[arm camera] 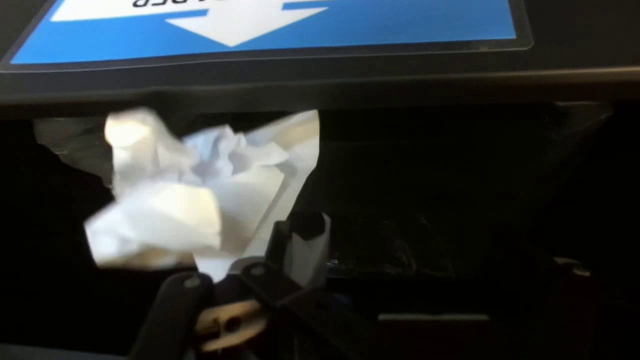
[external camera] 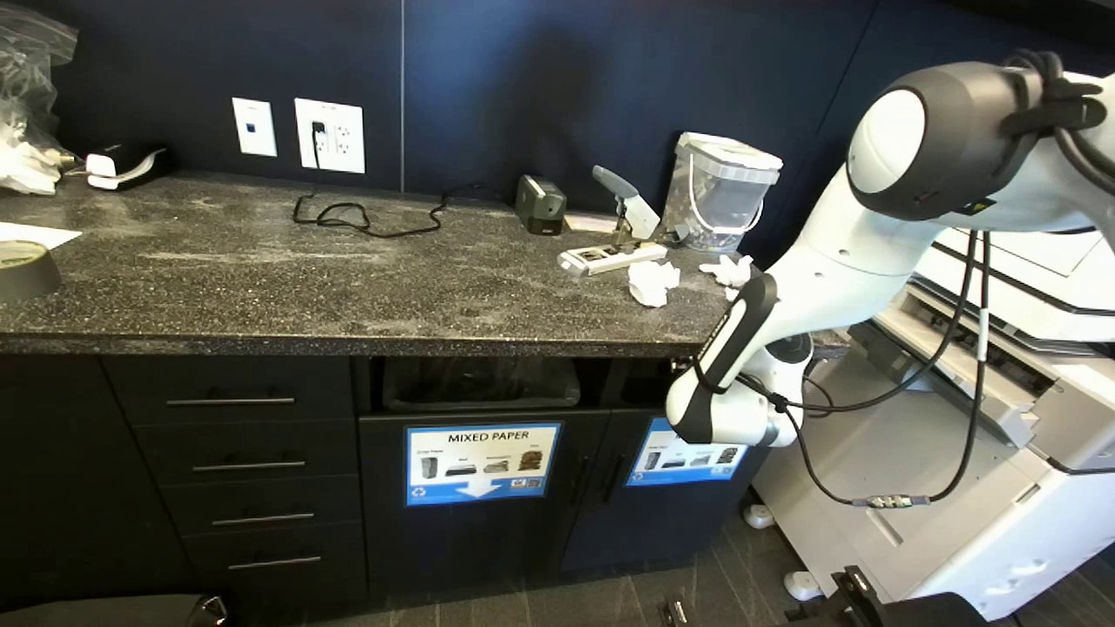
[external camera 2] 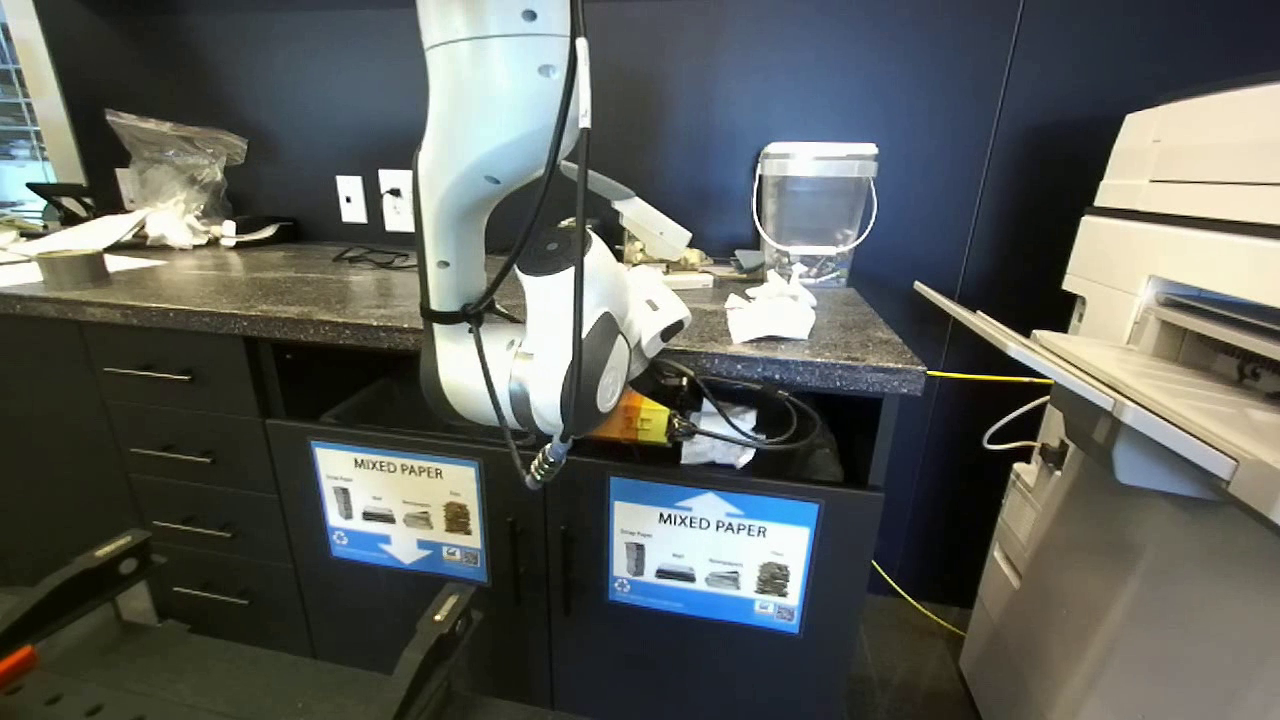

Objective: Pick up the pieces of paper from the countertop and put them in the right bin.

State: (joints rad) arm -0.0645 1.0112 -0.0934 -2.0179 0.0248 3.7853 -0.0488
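In the wrist view, my gripper [arm camera: 435, 245] stands open inside the dark slot of the right bin [arm camera: 440, 180], one finger showing clearly and the far one barely visible in the gloom. A crumpled piece of paper [arm camera: 235, 185] sits on the outer side of the clearer finger; whether they touch I cannot tell. That same paper [external camera 2: 718, 440] shows in the bin's opening in an exterior view, partly behind cables. On the dark speckled countertop [external camera: 488, 305] lie two crumpled pieces of paper, a nearer one [external camera: 653, 282] and a farther one [external camera: 728, 271]. The arm hides the jaws in both exterior views.
A stapler [external camera: 620, 235], a pencil sharpener [external camera: 540, 205] and a lidded clear bucket [external camera: 719, 192] stand behind the papers. The countertop edge overhangs the slot. A left-hand slot [external camera: 479, 383] has its own sign [external camera: 483, 464]. A printer [external camera 2: 1150, 480] stands at the right.
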